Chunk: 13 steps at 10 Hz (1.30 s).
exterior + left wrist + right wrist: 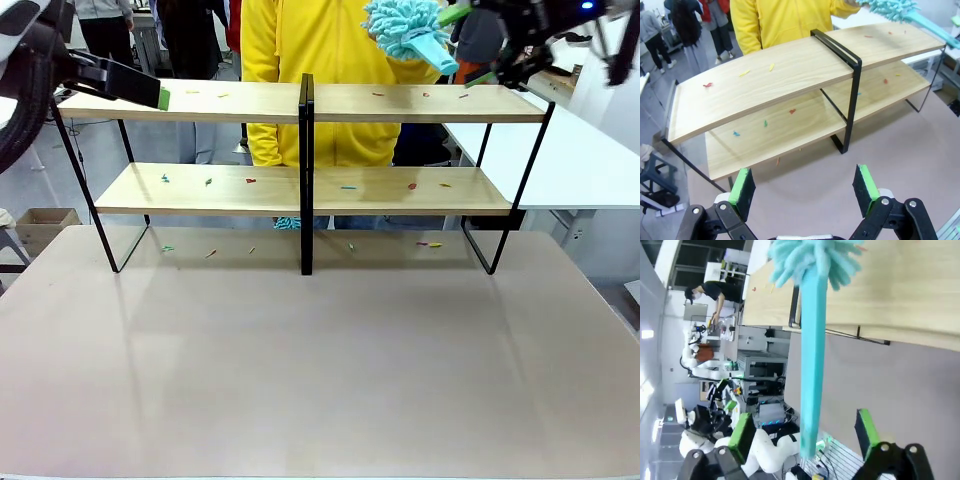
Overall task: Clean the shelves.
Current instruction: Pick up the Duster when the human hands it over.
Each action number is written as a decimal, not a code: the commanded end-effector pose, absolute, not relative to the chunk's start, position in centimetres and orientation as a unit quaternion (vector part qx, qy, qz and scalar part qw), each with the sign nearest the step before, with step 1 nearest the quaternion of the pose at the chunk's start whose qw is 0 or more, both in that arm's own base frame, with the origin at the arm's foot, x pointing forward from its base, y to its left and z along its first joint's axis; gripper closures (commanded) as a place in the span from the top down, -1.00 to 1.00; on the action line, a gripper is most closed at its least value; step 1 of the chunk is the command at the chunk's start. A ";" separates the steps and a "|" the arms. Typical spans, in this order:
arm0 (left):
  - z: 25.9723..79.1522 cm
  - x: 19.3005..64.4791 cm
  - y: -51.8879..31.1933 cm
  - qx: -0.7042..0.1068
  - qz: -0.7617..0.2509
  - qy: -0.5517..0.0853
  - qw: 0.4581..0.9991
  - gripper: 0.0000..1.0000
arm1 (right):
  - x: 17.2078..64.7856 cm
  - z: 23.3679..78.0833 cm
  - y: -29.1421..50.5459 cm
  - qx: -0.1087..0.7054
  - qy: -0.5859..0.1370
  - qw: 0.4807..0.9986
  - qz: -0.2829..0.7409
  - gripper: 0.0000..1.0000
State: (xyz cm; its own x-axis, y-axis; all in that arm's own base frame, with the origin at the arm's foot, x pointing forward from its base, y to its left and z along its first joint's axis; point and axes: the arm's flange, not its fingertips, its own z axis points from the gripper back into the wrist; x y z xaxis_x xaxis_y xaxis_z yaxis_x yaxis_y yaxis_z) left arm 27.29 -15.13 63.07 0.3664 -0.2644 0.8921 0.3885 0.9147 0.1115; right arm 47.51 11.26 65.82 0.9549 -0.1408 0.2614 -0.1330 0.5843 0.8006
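Shelves: two long light-wood boards in a thin black metal frame (pixel 400 103), standing on the far half of the grey-beige tabletop (pixel 320 380). A black centre post (pixel 306 170) splits them.
Litter: small coloured scraps (pixel 250 181) dot both boards and the tabletop under the frame.
Left gripper (pixel 804 181): green pads spread wide, nothing between them. It hangs near the top board's left end.
Right gripper (pixel 805 426): fingers wide apart above the top board's right end. A handle runs between them, and both pads are clear of it.
Duster: turquoise, fluffy-headed, flat plastic handle (pixel 400 25). The head is raised in front of a person in a yellow top (pixel 300 40) behind the shelves.
Duster support: held by the person in yellow.
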 end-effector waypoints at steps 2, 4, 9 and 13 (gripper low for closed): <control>63.1 27.3 -15.1 -0.059 -0.197 -0.528 0.824 1.00 | 51.6 66.3 13.7 0.439 -0.156 0.884 -0.043 1.00; 63.1 27.3 -15.1 -0.059 -0.197 -0.528 0.824 1.00 | 52.0 65.8 13.4 0.458 -0.168 0.872 -0.051 1.00; 63.1 27.3 -15.1 -0.059 -0.197 -0.528 0.824 1.00 | 52.3 65.4 12.6 0.475 -0.162 0.863 -0.059 -0.20; 63.1 27.3 -15.1 -0.059 -0.197 -0.528 0.824 1.00 | 52.5 65.1 12.3 0.472 -0.161 0.864 -0.063 -1.00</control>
State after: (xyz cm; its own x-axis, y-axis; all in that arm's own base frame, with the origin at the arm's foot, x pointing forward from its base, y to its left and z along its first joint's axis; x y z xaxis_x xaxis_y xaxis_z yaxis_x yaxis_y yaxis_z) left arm 27.29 -15.12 63.07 0.3664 -0.2644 0.8921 0.3885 0.9147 0.1115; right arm 52.69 12.33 65.30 0.9427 -0.2521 0.2184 -0.0425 0.5587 0.8283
